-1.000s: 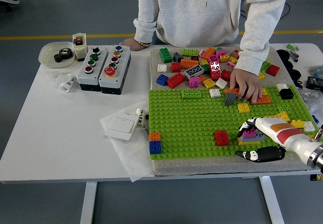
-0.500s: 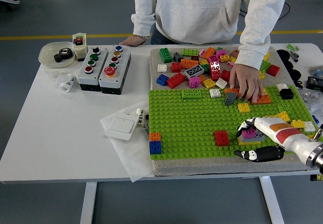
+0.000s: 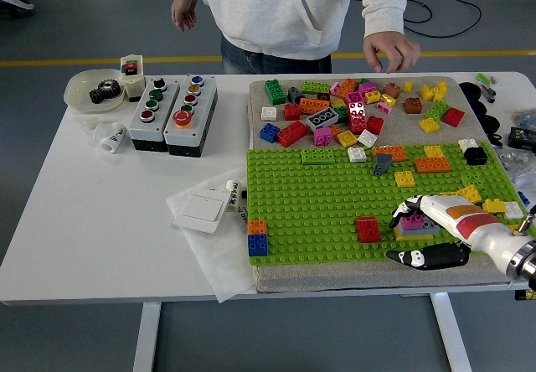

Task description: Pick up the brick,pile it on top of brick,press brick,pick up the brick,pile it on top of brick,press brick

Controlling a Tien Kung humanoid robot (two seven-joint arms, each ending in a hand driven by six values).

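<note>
Head view: robot hand [image 3: 423,229] grips magenta brick [image 3: 412,220].

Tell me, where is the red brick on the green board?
The red brick sits near the green board's front edge, just left of the robot's right hand.

I see a white table [image 3: 100,221] on white legs [image 3: 149,336] standing on a grey floor [image 3: 75,12]. A yellow line [image 3: 84,60] crosses the floor behind it, and black cables [image 3: 469,3] lie top right.

White table [image 3: 84,213], grey mat [image 3: 352,278], button boxes [image 3: 172,114]
</note>
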